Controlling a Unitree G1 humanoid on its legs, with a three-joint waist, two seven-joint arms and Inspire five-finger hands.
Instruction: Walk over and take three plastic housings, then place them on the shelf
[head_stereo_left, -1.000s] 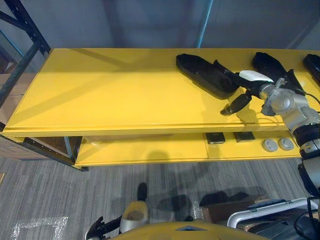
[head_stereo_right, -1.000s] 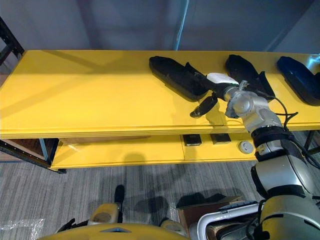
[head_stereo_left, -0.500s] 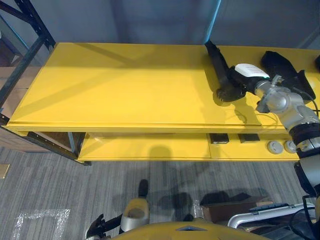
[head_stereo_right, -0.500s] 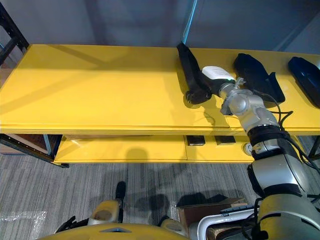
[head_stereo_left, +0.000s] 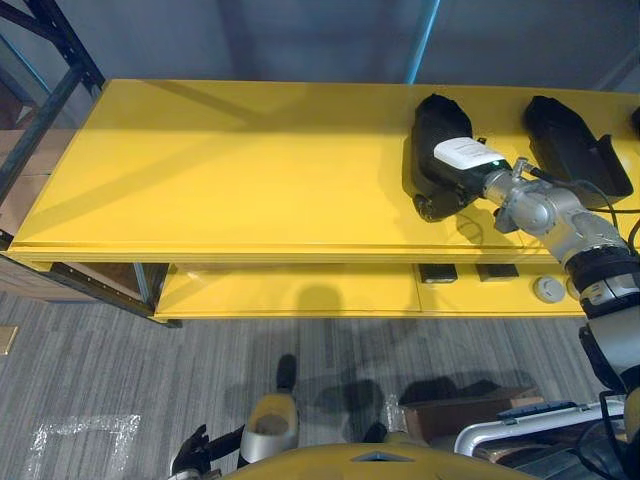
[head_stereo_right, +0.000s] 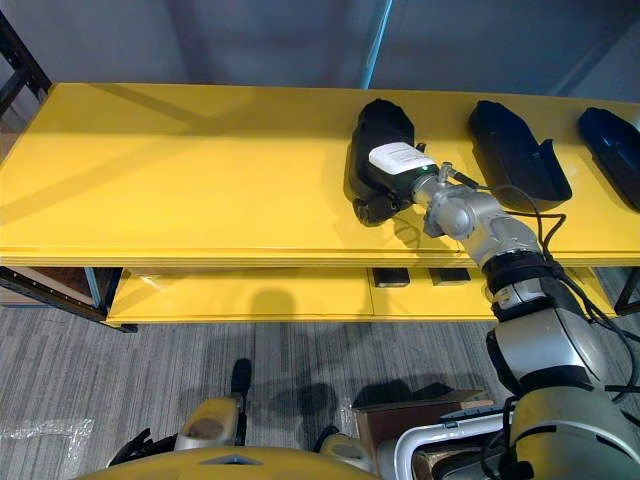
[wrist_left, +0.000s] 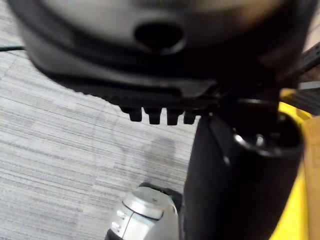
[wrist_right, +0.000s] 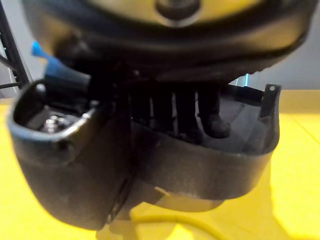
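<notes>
The right hand (head_stereo_right: 399, 165) grips a black plastic housing (head_stereo_right: 378, 128) on the yellow shelf (head_stereo_right: 180, 170), right of the middle. Its fingers (wrist_right: 185, 112) hook down inside the hollow shell and over the near wall, clenched on it. A white cover sits on the hand; any print there is too small to read. Two more housings lie further right, one near (head_stereo_right: 515, 155) and one at the edge (head_stereo_right: 610, 140). The left hand (wrist_left: 165, 60) hangs low over the floor; it is open and empty.
</notes>
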